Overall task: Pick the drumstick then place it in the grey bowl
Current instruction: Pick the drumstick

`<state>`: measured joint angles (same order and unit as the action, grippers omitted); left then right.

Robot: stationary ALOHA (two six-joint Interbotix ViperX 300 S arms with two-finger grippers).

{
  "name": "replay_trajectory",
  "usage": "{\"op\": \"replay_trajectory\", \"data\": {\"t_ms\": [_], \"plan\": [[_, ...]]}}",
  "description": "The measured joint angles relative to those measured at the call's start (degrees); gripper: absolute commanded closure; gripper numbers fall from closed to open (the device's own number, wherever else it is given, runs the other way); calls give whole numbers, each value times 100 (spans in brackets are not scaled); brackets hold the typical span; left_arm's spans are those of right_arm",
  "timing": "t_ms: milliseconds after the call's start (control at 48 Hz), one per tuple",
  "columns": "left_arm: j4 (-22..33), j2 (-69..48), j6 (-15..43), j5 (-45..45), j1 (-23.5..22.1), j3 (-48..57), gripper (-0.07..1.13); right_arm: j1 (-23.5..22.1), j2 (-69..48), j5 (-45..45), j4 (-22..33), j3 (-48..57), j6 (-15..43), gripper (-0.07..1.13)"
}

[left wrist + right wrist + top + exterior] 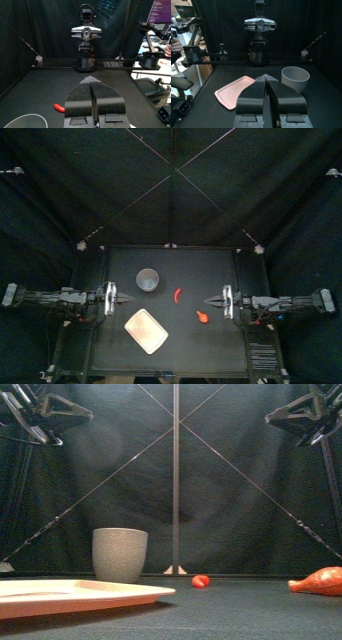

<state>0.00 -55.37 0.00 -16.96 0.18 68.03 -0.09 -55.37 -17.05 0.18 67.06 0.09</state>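
Currently you hold nothing. The left gripper [127, 300] has its jaws pressed together and hangs inward from the middle of the worktop's [221, 353] left edge. The right gripper [210, 304] is closed the same way, facing it from the right edge; the front view shows both arms well above the surface.

The orange drumstick [201, 314] lies flat, right of the middle, about halfway between the back and front edges and just in front of your right jaw tips.

The tall grey cup [147, 278] stands upright toward the back edge, left of the middle.

A small red toy [178, 295] lies between drumstick and cup, touching neither.

The pink tray [146, 330] lies flat toward the front edge, in front of the cup.
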Motion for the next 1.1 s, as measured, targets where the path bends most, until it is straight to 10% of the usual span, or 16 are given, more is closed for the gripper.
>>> {"op": "replay_trajectory", "data": {"t_ms": [229, 708, 1104], "plan": [[158, 62, -18, 9, 97, 105, 108, -9, 615, 606, -475, -123, 343, 105], [343, 571, 0, 9, 246, 123, 108, -765, 1775, 5019, -1274, -1081, 1529, 96], [343, 650, 0, 9, 343, 114, 108, -580, 2883, 5106, -220, -1239, 3085, 0]]}}
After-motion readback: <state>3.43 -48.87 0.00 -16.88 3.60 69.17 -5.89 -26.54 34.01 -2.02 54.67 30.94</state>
